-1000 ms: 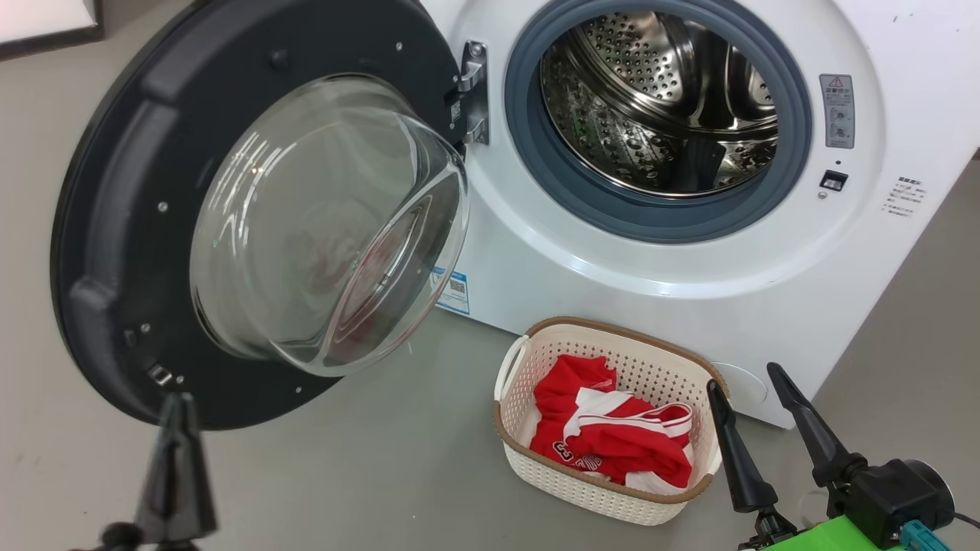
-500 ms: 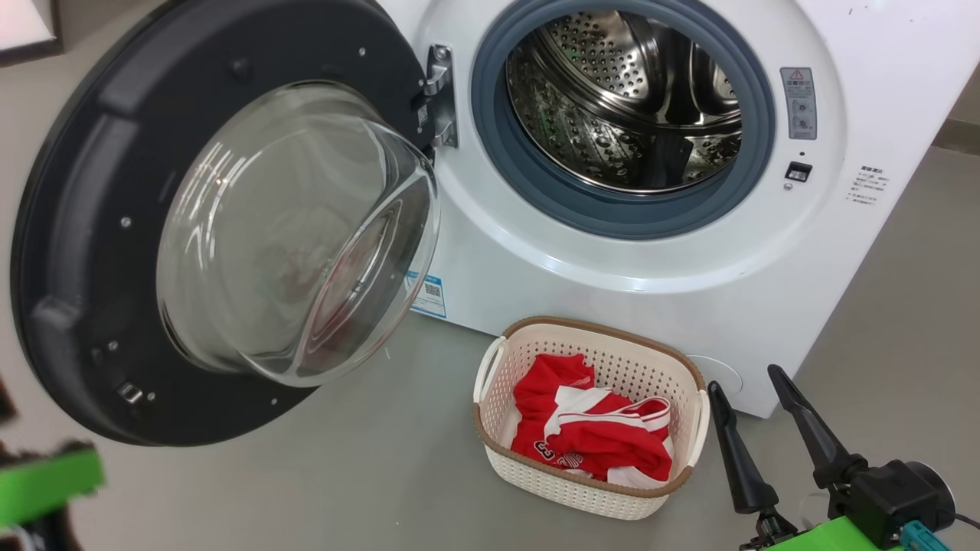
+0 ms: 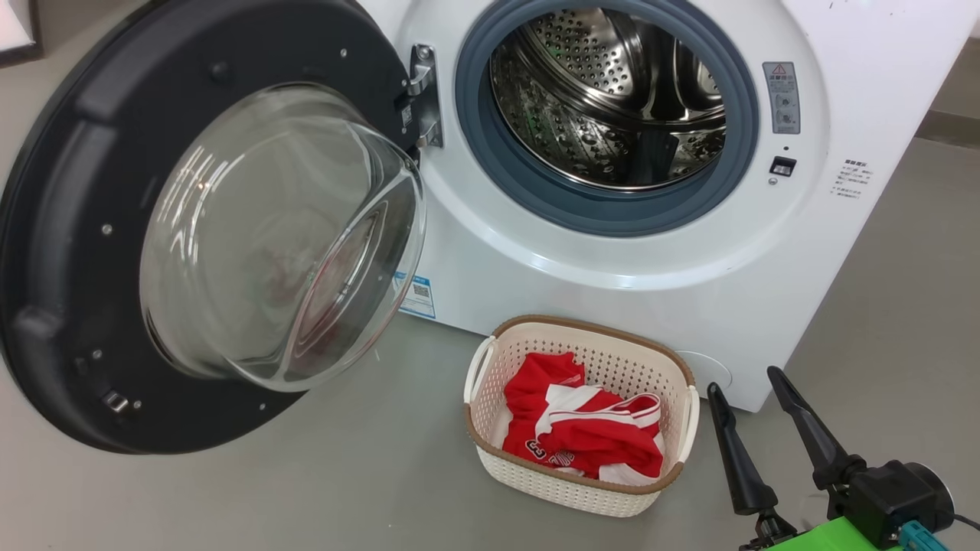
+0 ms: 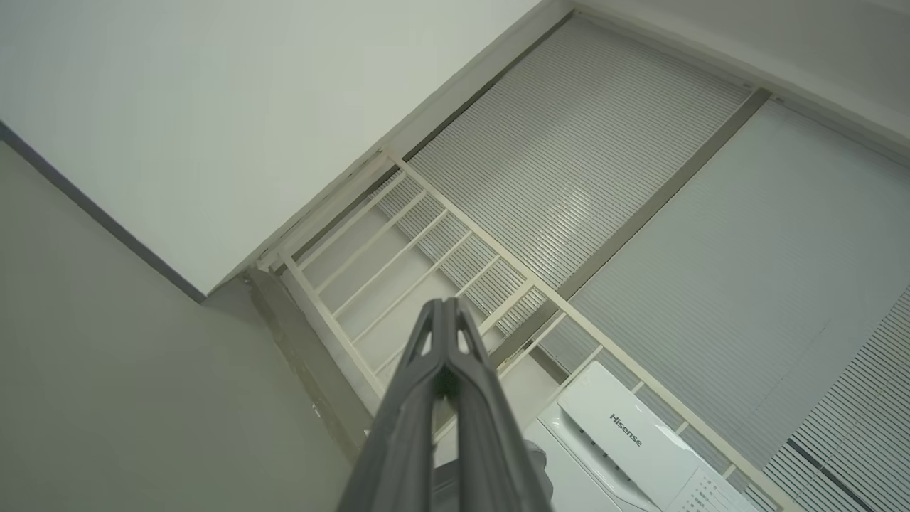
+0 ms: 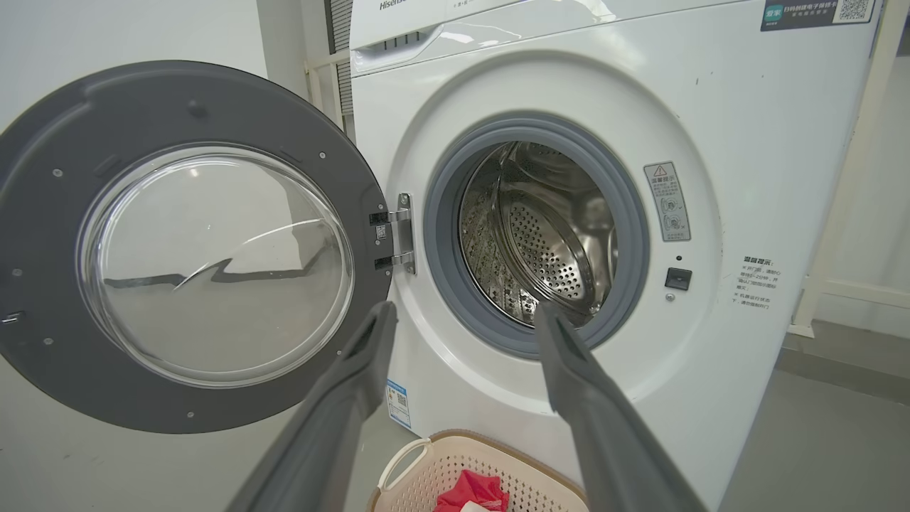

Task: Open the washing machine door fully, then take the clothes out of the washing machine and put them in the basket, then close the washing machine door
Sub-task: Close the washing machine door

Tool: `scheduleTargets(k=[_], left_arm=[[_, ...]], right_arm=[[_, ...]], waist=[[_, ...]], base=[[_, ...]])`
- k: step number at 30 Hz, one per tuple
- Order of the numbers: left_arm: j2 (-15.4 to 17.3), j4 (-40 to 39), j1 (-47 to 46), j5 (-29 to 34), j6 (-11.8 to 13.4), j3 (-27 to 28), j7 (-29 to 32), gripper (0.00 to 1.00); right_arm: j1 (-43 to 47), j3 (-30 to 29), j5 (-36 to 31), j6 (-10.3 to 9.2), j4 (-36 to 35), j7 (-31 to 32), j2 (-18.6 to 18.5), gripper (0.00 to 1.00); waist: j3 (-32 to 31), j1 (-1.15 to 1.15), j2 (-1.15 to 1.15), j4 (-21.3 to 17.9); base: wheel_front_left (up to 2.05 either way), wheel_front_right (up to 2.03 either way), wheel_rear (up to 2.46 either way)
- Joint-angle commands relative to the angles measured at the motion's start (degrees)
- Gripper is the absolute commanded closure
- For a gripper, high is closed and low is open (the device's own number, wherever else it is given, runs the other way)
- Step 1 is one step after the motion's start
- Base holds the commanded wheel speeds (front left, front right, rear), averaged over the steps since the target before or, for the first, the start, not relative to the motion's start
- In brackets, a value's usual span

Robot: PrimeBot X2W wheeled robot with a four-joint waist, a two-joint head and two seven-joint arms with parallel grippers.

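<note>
The washing machine [image 3: 612, 260] stands with its steel drum [image 3: 605, 99] bare of clothes as far as I can see in. The washing machine door [image 3: 69, 252] hangs wide open to the left, its glass bowl [image 3: 283, 237] bulging toward me. On the floor in front sits the basket [image 3: 589, 325] with the red clothes [image 3: 589, 432] inside. My right gripper [image 3: 743, 379] is open just right of the basket, holding nothing. In the right wrist view the right gripper [image 5: 466, 309] points at the drum opening, above the basket [image 5: 426, 455]. My left gripper [image 4: 444, 302] is shut and empty, aimed up at a window.
Grey floor lies around the basket and under the door. A white window railing [image 4: 398, 242] and grey blinds [image 4: 604, 156] stand behind the machine. A white post [image 5: 853, 178] rises to the right of the machine. A white wall with a dark skirting stands at the far left.
The head camera has turned, shifting the whole picture left. My shut left gripper has swung out past the lower left edge of the head view. Door, basket and right gripper stay as they were.
</note>
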Motion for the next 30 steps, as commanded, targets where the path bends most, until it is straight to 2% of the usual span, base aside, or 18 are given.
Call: scheduleTargets(k=[1, 6, 10, 15, 18, 22, 30], left_arm=[[2.8, -0.1, -2.6, -1.5, 0.4, 2.1, 1.0, 1.00], [4.0, 9.5, -8.7, -9.8, 2.5, 6.3, 6.7, 1.00], [5.0, 16.2, -12.3, -14.8, 4.1, 7.4, 12.9, 1.00], [7.5, 23.9, -14.0, -16.3, 6.8, 7.2, 17.8, 1.00], [8.7, 27.9, -14.5, -16.5, 7.5, 6.8, 19.9, 1.00], [9.7, 31.9, -14.7, -16.0, 7.3, 5.1, 22.6, 1.00], [8.4, 34.7, -14.1, -15.7, 5.5, 2.6, 26.0, 1.00]], right_arm=[[-1.9, 1.3, -0.1, 0.36, -1.3, -0.4, -0.7, 0.00], [-1.7, 1.5, 0.0, 0.36, -1.2, -0.4, -0.7, 0.00], [-1.7, 1.5, -0.2, 0.36, -1.1, -0.4, -0.7, 0.00], [-1.8, 1.8, -0.5, 0.36, -1.1, -0.4, -0.7, 0.00], [-1.8, 2.0, -0.5, 0.36, -1.1, -0.4, -0.7, 0.00], [-1.8, 2.4, -0.6, 0.36, -1.0, -0.4, -0.7, 0.00], [-1.5, 2.2, -0.5, 0.36, -1.1, -0.4, -0.7, 0.00]], waist=[[-0.1, 0.00, 0.00, -0.1], [-0.3, 0.00, 0.00, -0.5], [-0.5, 0.00, 0.00, -0.7], [-0.4, 0.00, 0.00, -1.1], [-0.4, 0.00, 0.00, -1.4], [-0.4, 0.00, 0.00, -2.1], [-0.6, 0.00, 0.00, -2.5]], base=[[0.00, 0.00, 0.00], [0.00, 0.00, 0.00], [0.00, 0.00, 0.00], [0.00, 0.00, 0.00], [0.00, 0.00, 0.00], [0.00, 0.00, 0.00], [0.00, 0.00, 0.00]])
